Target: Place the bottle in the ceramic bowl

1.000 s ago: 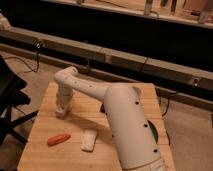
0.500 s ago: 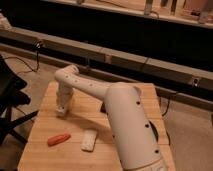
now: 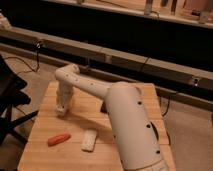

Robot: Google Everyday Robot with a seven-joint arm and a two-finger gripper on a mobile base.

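gripper (image 3: 61, 109) — over table (image 3: 42, 150), left part | block (image 3: 89, 140) — right of carrot (image 3: 59, 139)

Heads up, you're not getting much of a look at either thing right now. The bowl (image 3: 104, 108) is mostly hiding behind the big white arm. Only a dark sliver is peeking out on the arm's right side, sitting on the wooden table toward the right. You're not seeing its inside or its full rim, so I can't tell if anything's lying in it. The bottle isn't showing up as its own shape anywhere. The gripper (image 3: 61, 108) is pointing down low over the left part of the table, well apart from that dark sliver. Its tip is looking pale, but I can't tell whether that's the bottle or just the gripper.
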